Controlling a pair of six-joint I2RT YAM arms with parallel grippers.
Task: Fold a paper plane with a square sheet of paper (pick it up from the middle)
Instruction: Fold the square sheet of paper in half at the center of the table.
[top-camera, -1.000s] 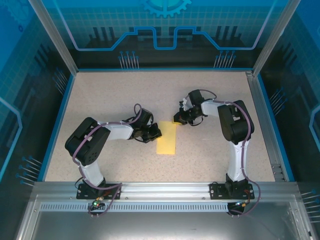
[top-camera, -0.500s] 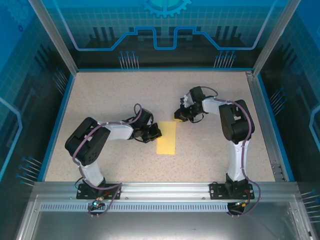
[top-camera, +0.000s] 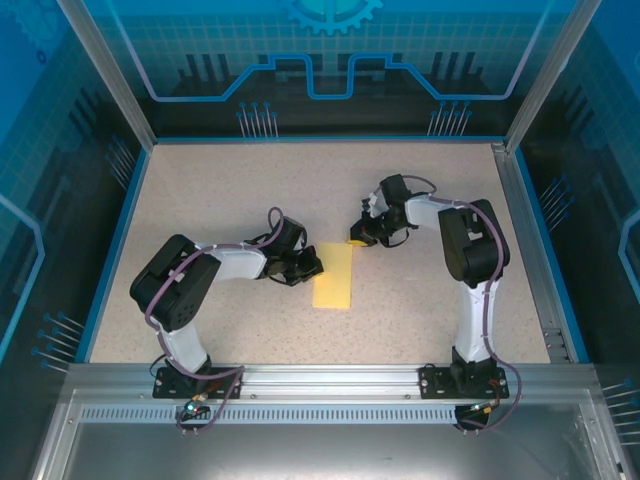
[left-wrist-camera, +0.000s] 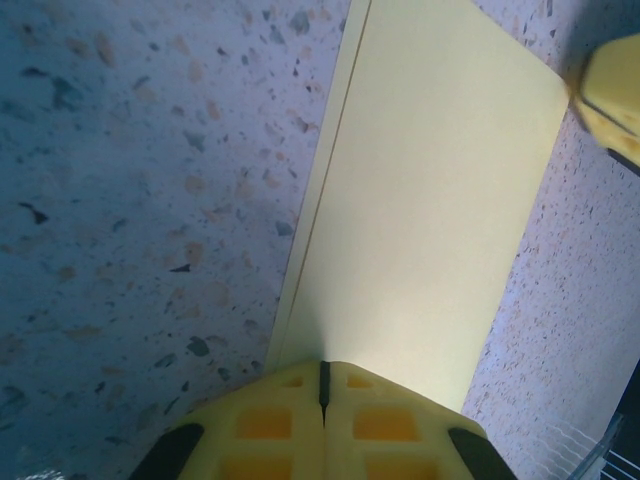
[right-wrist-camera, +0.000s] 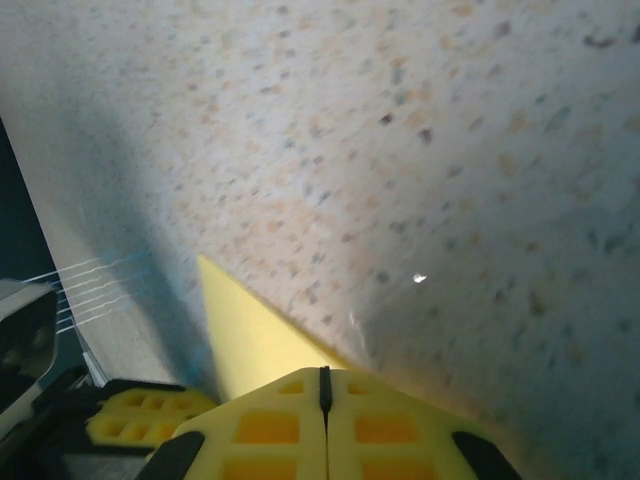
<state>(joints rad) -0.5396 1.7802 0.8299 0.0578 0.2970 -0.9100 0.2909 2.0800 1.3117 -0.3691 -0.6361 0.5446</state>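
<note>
The yellow sheet of paper (top-camera: 334, 277) lies flat on the speckled table, folded into a narrow rectangle with its long side running away from the arms. My left gripper (top-camera: 315, 266) is shut, its tips resting on the paper's left long edge (left-wrist-camera: 300, 260), where two layers show slightly offset. My right gripper (top-camera: 357, 240) is also shut and sits low at the paper's far right corner (right-wrist-camera: 240, 325). In the left wrist view the paper (left-wrist-camera: 420, 200) stretches ahead of the left gripper (left-wrist-camera: 322, 366). The right gripper (right-wrist-camera: 322, 373) has its closed tips just over that corner.
The speckled table (top-camera: 230, 190) is ringed by a blue rim and a metal frame (top-camera: 525, 210). Both arms reach inward from their bases at the near edge, so their wrists stand close together over the paper.
The right wrist has shifted slightly at the paper's far right corner. The paper and the left arm have stayed where they were.
</note>
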